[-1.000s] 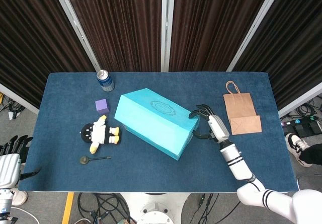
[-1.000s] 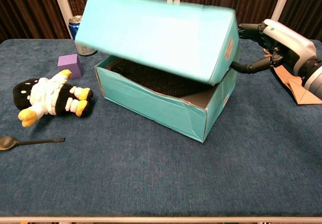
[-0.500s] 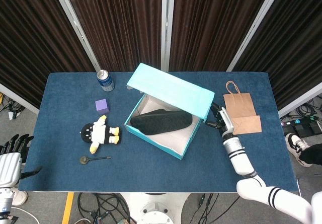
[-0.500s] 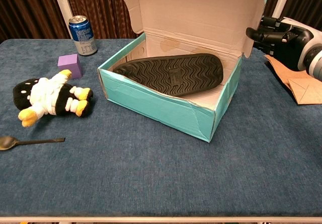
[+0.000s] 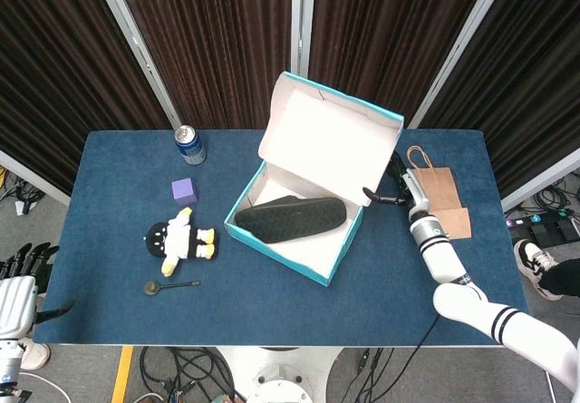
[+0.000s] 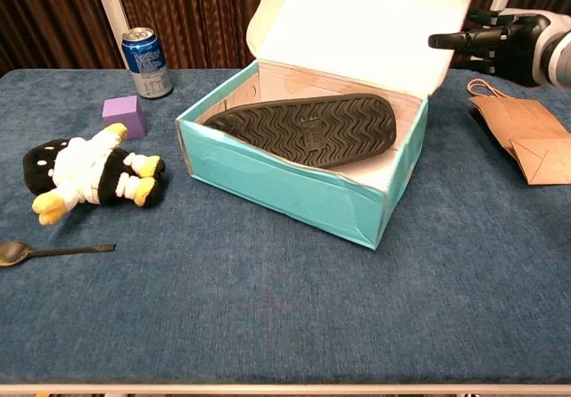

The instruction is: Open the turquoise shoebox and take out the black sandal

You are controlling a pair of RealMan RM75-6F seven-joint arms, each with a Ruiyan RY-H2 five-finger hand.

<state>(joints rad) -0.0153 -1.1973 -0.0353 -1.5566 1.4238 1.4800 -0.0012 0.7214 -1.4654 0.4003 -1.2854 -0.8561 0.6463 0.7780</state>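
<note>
With the turquoise shoebox (image 6: 303, 178) lid upright and the black sandal (image 6: 308, 128) sole-up inside, my right hand (image 6: 500, 40), fingers apart and holding nothing, should clear the lid edge, then reach down over the sandal's near end.

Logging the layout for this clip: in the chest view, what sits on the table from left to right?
Spoon → penguin toy → purple block → soda can → open shoebox with the black sandal inside → right robot hand at the lid's edge → paper bag.
</note>
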